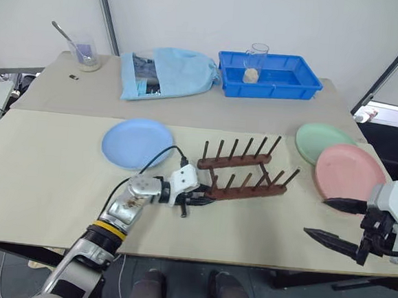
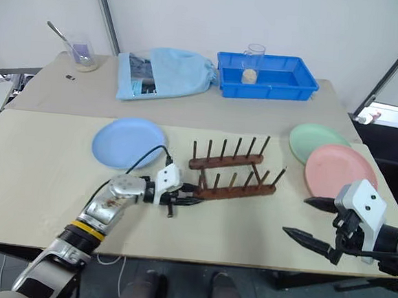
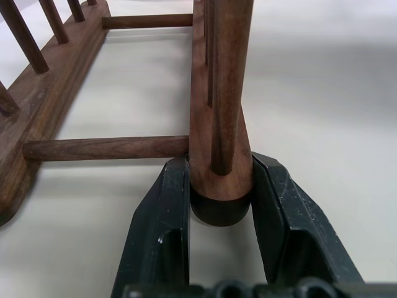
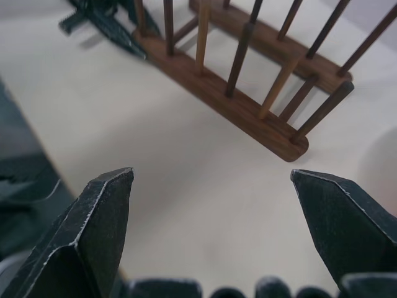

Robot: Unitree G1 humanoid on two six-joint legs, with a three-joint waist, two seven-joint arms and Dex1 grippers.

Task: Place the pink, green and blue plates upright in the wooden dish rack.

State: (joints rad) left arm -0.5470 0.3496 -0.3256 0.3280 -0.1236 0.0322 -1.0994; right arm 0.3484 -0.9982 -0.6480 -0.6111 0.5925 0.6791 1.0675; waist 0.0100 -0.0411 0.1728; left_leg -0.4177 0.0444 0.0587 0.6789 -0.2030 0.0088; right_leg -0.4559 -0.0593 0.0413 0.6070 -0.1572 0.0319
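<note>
The wooden dish rack stands empty in the middle of the table. My left gripper is shut on the left end of its near base bar, one finger on each side. The blue plate lies flat behind my left arm, left of the rack. The green plate and the pink plate lie flat at the right, the pink one overlapping the green one's near edge. My right gripper hovers open and empty near the pink plate's front edge, pointing toward the rack.
A blue plastic tray holding a glass stands at the back. Left of it lies a light blue cloth bag, and further left a glass with a spoon. The table's front edge runs just below both grippers.
</note>
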